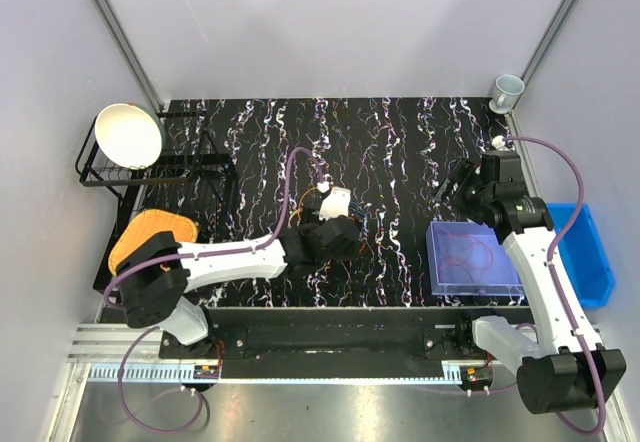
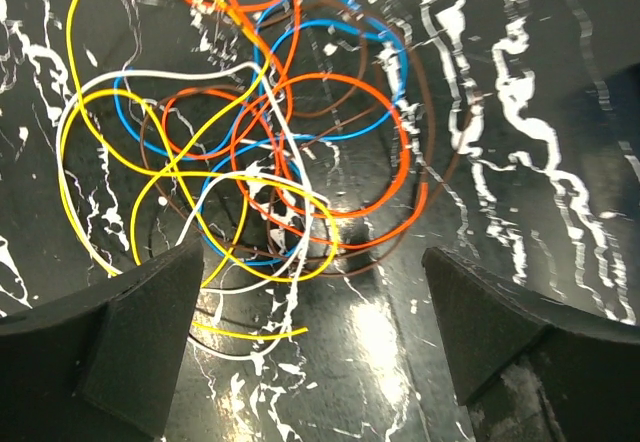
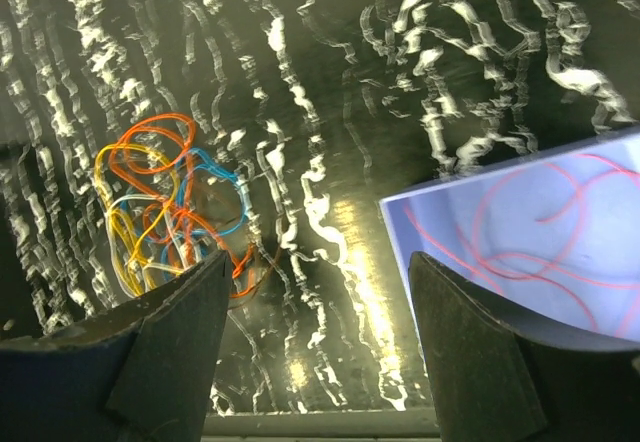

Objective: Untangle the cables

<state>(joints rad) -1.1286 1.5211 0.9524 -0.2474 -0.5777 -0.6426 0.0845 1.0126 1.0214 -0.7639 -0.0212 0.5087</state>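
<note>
The surface (image 1: 400,142) is glossy black, veined with white like polished stone, and throws back the lamp glare. The cables (image 2: 300,142) look smooth and plastic-coated, with a light sheen. The fingers (image 2: 140,332) of the left pincer (image 2: 310,272) and of the right pincer (image 3: 315,272) are matt black, faintly grainy plastic. The box (image 1: 478,287) is translucent lilac plastic, the bin (image 1: 590,262) smooth blue plastic, and the rack (image 1: 200,167) thin black-coated wire.

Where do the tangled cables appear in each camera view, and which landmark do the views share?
Top external: cables tiny, mid-table.
Left wrist: cables fill the upper-left half.
Right wrist: cables small, left of centre.
Shared landmark: the black, white-veined tabletop.
</note>
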